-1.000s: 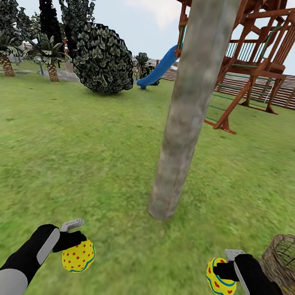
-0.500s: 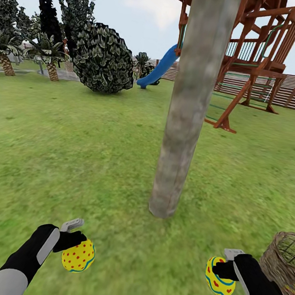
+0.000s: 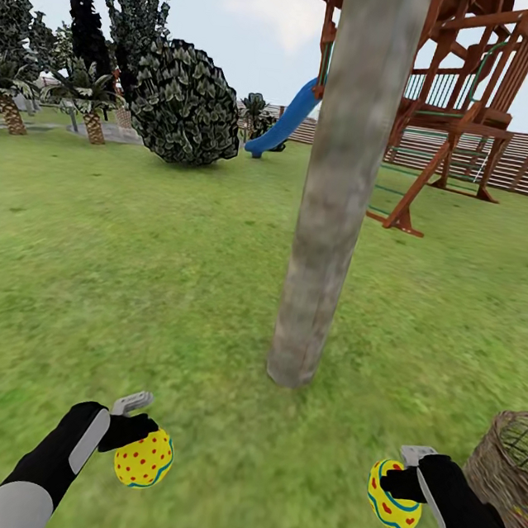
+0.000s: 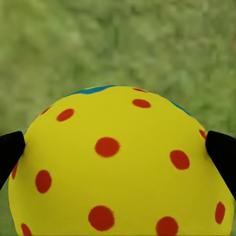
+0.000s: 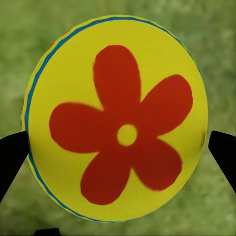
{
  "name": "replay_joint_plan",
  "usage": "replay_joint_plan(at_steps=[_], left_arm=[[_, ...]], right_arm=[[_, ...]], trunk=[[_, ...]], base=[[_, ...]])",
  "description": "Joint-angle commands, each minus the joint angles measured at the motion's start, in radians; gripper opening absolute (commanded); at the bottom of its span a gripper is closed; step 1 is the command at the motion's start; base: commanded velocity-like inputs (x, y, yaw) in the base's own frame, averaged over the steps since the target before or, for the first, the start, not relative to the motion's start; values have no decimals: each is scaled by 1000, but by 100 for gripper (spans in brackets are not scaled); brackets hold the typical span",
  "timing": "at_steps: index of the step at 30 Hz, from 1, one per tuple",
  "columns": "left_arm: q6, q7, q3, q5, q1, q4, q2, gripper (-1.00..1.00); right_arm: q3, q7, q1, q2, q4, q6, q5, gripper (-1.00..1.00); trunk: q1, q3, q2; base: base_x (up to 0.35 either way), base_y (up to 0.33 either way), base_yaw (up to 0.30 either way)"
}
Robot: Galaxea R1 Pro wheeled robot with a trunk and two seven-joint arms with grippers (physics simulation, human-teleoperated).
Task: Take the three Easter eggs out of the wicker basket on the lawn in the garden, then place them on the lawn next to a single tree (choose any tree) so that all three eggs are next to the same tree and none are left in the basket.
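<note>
Lower frame: left gripper (image 3: pixel 140 448) clamped on a red-dotted egg (image 3: pixel 143 458), right gripper (image 3: pixel 395 484) clamped on a second egg (image 3: pixel 393 497), wicker basket (image 3: pixel 513 463) at right edge, tree trunk (image 3: pixel 341 182) centre, on lawn (image 3: pixel 128 279).

The tree (image 3: pixel 341 182) stands on the lawn (image 3: pixel 128 279) ahead of both grippers, between them. The left gripper (image 3: pixel 138 447) holds one egg (image 3: pixel 143 458); the right gripper (image 3: pixel 395 485) holds another egg (image 3: pixel 393 496). The wicker basket (image 3: pixel 512 472) sits just right of the right gripper.
</note>
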Motion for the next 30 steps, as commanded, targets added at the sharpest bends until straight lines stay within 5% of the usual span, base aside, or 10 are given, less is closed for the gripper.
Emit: replay_joint_plan(at_steps=[1,30], left_arm=[[5,2,2,6,0,-1,0,-100],[5,2,2,6,0,-1,1,-100]], right_arm=[[1,7,0,-1,-1,4,7,-100],[1,7,0,-2,-1,4,6,-100]], trunk=[[4,-4,-8],[115,-95,-211]], base=[[0,0,0],[0,0,0]])
